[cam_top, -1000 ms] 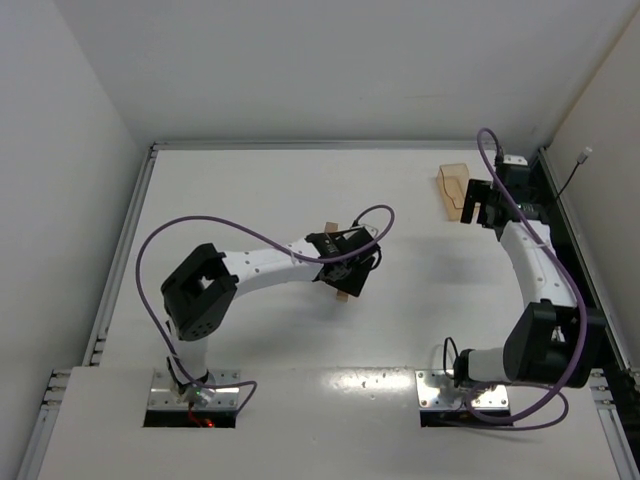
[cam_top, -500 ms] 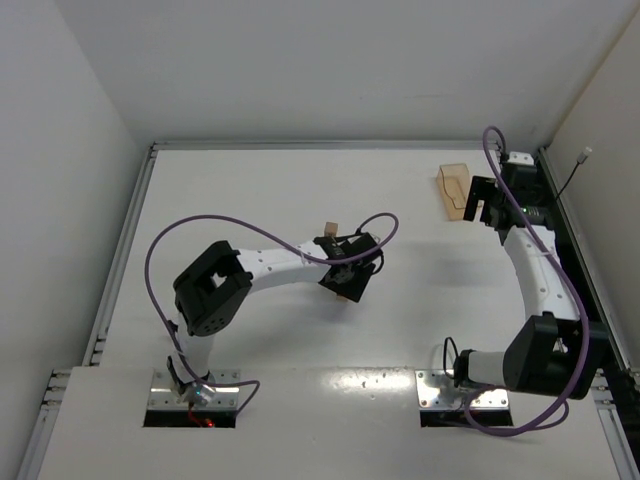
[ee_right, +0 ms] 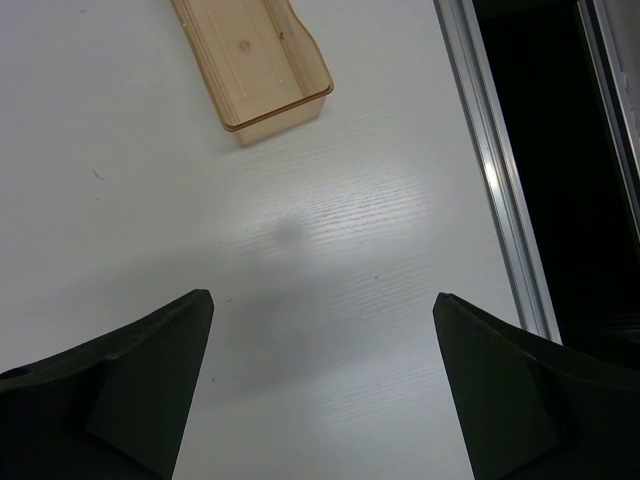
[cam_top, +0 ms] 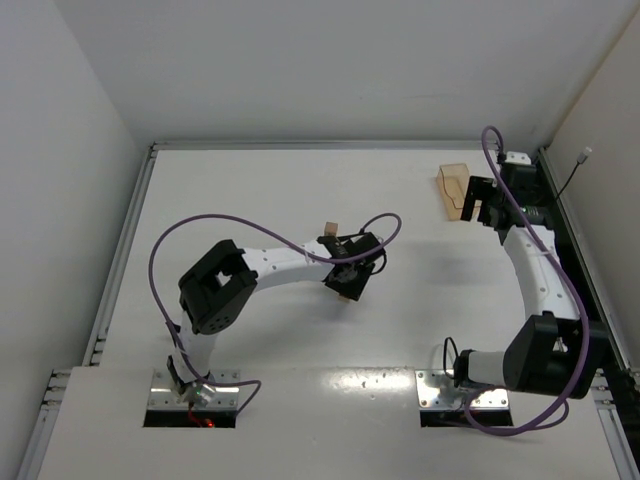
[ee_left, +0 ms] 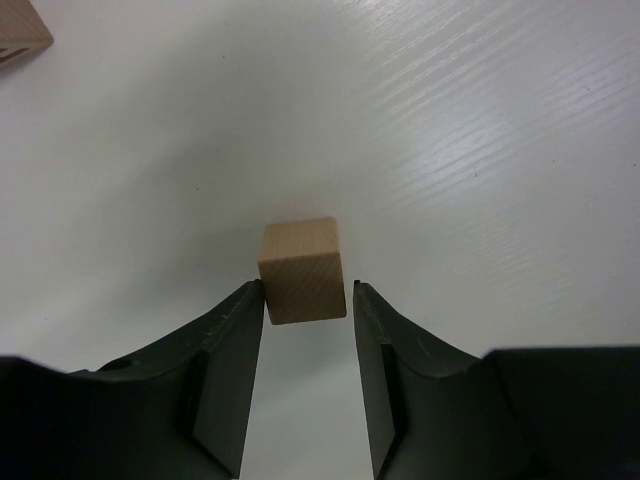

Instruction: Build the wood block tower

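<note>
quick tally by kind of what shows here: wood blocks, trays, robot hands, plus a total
wood blocks: 2 (one cube between the fingers, one at the left wrist view's top-left corner)
tray: 1 (translucent tan, nothing in it)
hands: 2 (left hand, right hand)
total: 5

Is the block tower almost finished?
Not yet: no stack stands anywhere. The left end effector has its fingers on either side of one wood block, but a grip isn't certain. A second block lies apart nearby. The right end effector hangs open and empty. All the stacking is left.
</note>
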